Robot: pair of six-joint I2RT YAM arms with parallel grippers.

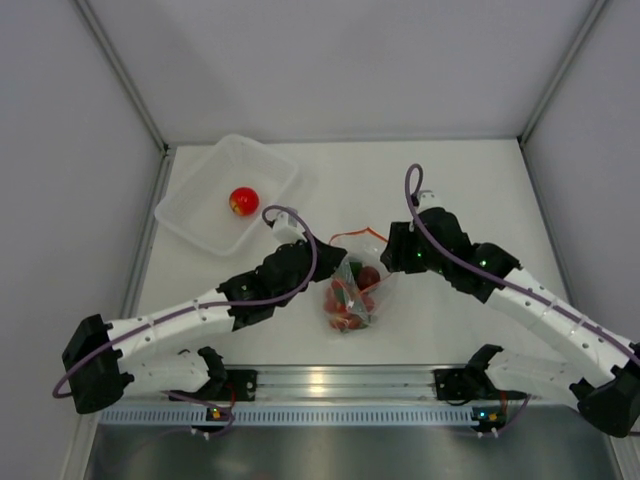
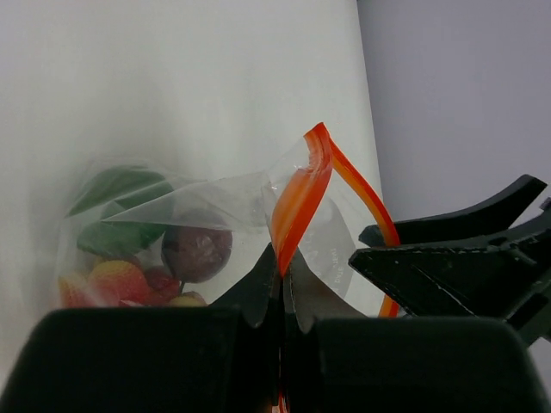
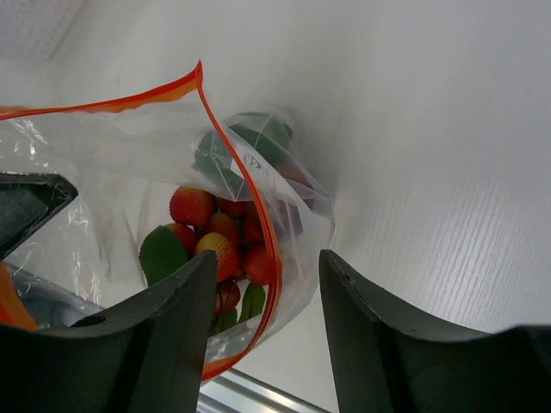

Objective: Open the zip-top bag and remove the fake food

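Observation:
The zip-top bag (image 1: 352,295) hangs slightly lifted at the table's middle, between both arms. My left gripper (image 2: 282,262) is shut on its orange zip strip (image 2: 301,194), pinching one lip of the mouth. My right gripper (image 3: 267,275) stands open, with the bag's other lip and zip strip (image 3: 263,232) passing between its fingers (image 3: 185,301). Inside the bag lies fake food: little red balls with green leaves (image 3: 211,232) and a maroon ball (image 2: 196,251). A red tomato (image 1: 243,201) sits in the tub.
A translucent rectangular tub (image 1: 200,215) stands at the back left of the table. White walls enclose the table on three sides. The arms' bases and a metal rail (image 1: 330,385) run along the near edge.

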